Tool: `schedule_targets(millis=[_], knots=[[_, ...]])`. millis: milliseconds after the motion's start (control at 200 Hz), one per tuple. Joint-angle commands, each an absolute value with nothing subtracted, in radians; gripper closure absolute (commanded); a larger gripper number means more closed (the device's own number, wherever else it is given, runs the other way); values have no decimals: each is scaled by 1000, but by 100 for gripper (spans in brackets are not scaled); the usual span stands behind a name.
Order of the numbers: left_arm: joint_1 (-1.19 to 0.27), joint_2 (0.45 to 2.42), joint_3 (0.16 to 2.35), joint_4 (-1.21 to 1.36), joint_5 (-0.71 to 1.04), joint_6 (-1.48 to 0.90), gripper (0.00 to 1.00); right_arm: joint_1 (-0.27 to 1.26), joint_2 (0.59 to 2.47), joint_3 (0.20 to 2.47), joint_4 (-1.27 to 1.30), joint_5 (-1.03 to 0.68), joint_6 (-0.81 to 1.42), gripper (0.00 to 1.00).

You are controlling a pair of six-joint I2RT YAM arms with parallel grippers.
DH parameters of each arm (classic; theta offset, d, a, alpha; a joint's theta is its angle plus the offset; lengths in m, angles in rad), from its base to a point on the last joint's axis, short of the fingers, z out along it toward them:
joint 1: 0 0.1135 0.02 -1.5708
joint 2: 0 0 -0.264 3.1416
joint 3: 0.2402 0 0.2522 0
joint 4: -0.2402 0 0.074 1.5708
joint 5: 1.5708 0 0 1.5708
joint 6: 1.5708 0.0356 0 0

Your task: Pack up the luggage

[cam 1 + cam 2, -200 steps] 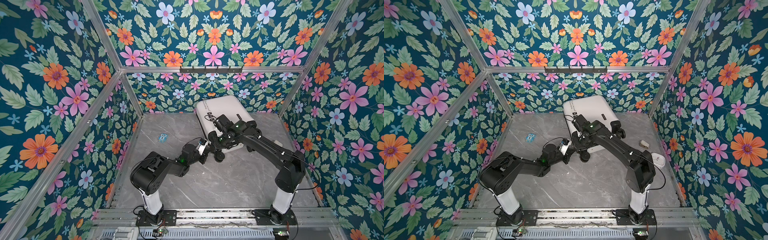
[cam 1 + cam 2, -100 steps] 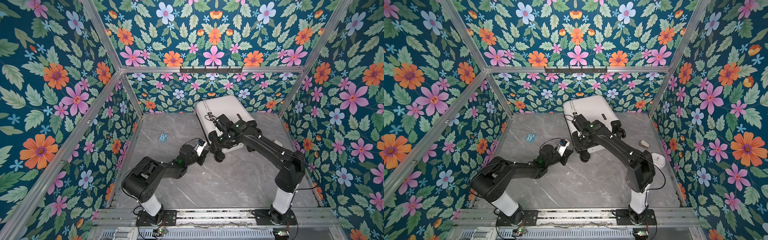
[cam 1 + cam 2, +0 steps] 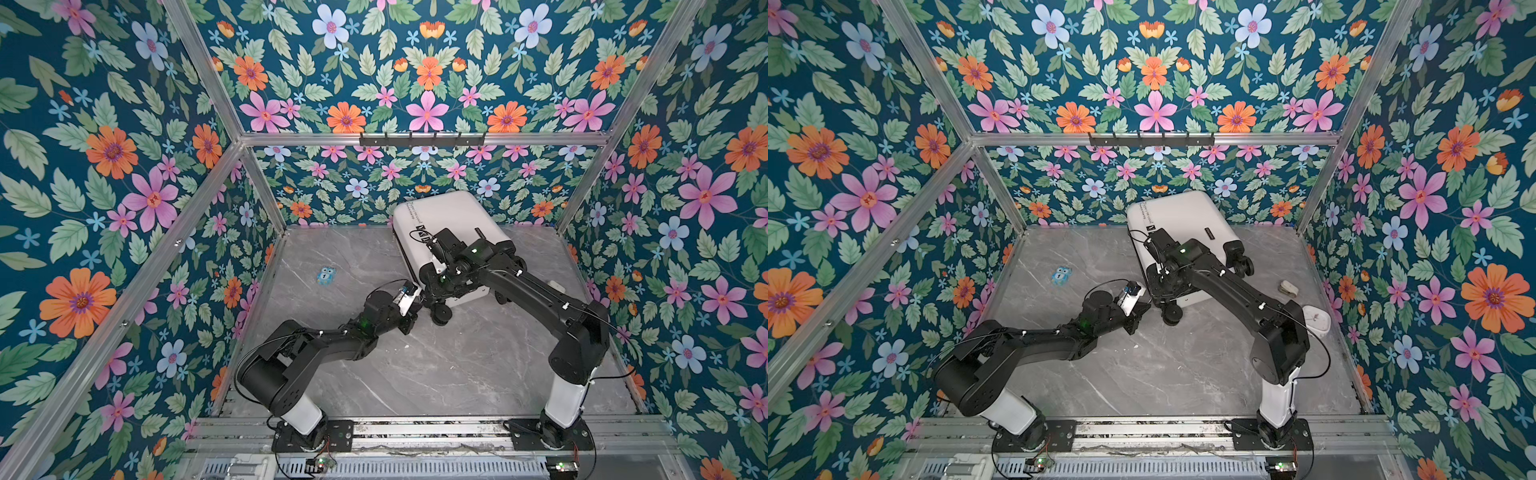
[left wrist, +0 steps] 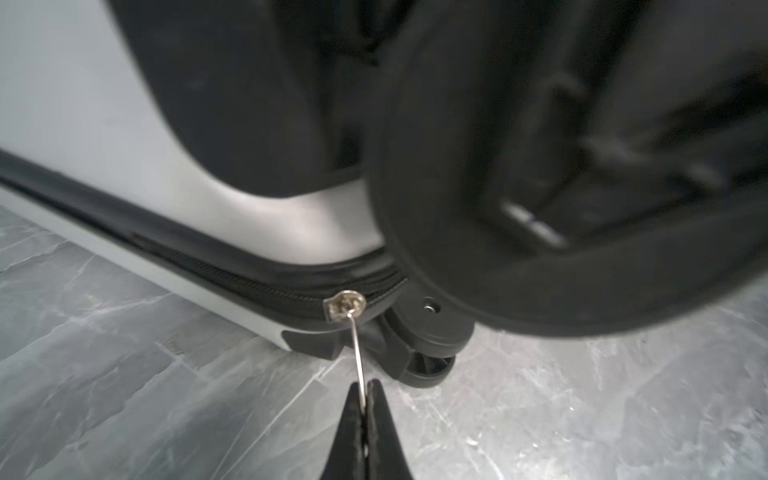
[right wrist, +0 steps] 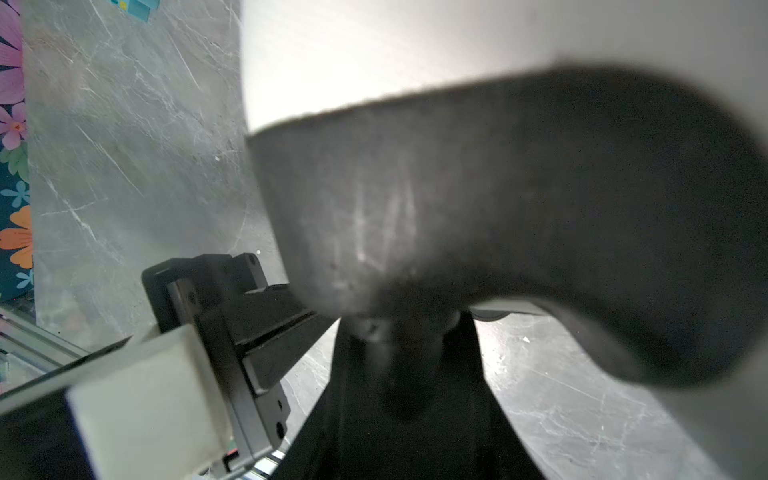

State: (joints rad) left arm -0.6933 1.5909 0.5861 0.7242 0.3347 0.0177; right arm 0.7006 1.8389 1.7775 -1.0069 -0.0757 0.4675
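Note:
The luggage (image 3: pixel 449 212) (image 3: pixel 1179 212), a white hard-shell suitcase, lies flat at the back of the grey floor with its lid down. My left gripper (image 4: pixel 365 384) (image 3: pixel 419 308) (image 3: pixel 1144 309) is low at the suitcase's near left corner, shut on the thin metal zipper pull (image 4: pixel 359 353). The pull runs to the silver slider (image 4: pixel 345 305) on the black zipper band, just beside the lower wheel (image 4: pixel 424 361). My right gripper (image 5: pixel 407 332) (image 3: pixel 434 286) (image 3: pixel 1160 286) reaches over the same corner. Its fingers are closed on either side of the upper black wheel (image 4: pixel 519 228).
A small blue owl figure (image 3: pixel 326 275) (image 3: pixel 1061 275) lies on the floor left of the suitcase. In a top view a small beige item (image 3: pixel 1289 288) and a white item (image 3: pixel 1316 318) rest by the right wall. Floral walls close in three sides.
The left arm's elbow and shoulder link have swung back and lower to the left, while its gripper stays at the suitcase corner. The right arm and the suitcase have not moved.

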Motion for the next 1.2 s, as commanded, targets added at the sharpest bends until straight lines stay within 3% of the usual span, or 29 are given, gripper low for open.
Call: schedule_targets(millis=[0, 390, 440, 605, 735, 935, 1195], knots=[[-715, 1580, 596, 817, 458, 49, 100, 704, 1847, 1785, -947, -136, 480, 85], [-753, 1644, 585, 1023, 418, -80, 100, 703, 1858, 1776, -939, -138, 488, 83], [-754, 1643, 578, 1037, 392, -88, 100, 703, 1853, 1769, -940, -134, 488, 77], [-754, 1644, 556, 1033, 335, -81, 100, 702, 1797, 1725, -948, -103, 479, 33], [-753, 1668, 565, 1012, 331, -82, 100, 685, 1715, 1680, -963, -72, 468, 14], [-753, 1687, 573, 1014, 333, -90, 100, 571, 1526, 1575, -961, -52, 458, 7], [-754, 1692, 576, 1011, 331, -86, 100, 212, 1338, 1380, -936, -32, 409, 3]])
